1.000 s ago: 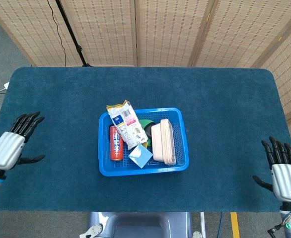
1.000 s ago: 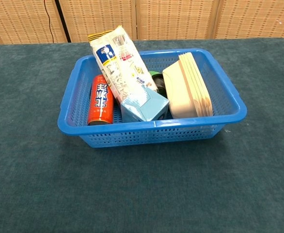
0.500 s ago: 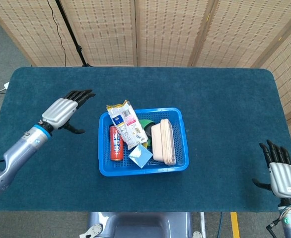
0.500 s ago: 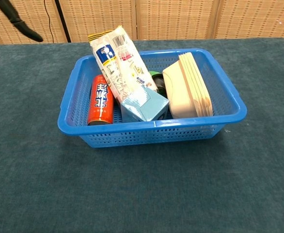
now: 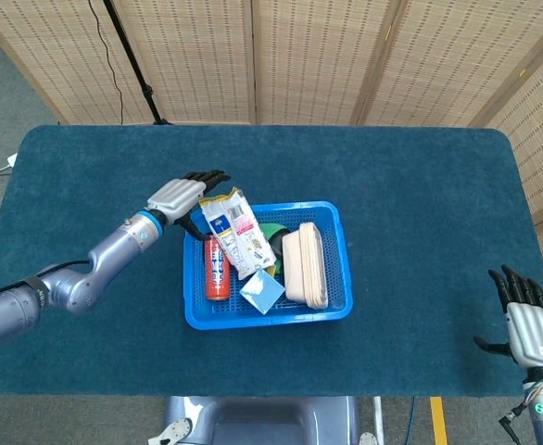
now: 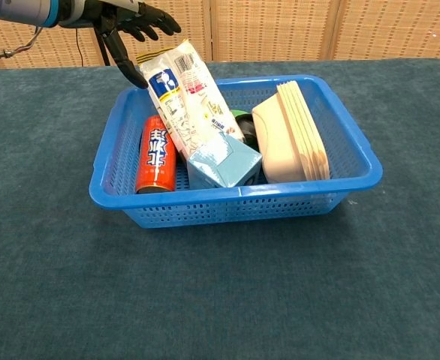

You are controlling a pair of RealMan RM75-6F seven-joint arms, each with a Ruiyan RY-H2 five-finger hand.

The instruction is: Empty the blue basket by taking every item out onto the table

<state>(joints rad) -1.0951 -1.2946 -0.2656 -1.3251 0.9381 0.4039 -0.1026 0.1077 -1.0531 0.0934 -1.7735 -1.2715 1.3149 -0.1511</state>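
L hand (image 5: 181,195) fingers (image 6: 151,16) spread, holding nothing, hovering just above top end of white snack bag (image 5: 234,232). Bag leans in blue basket (image 5: 332,311) w/ red can (image 5: 217,267), light-blue carton (image 5: 263,290), beige tray stack (image 5: 305,264), mid-table (image 5: 420,185). R hand (image 5: 534,326) fingers apart, empty, near table's right front corner.

Blue basket (image 5: 336,264) mid-table, holding leaning snack bag (image 5: 234,230), red can (image 5: 217,267), stacked beige trays (image 5: 306,264)
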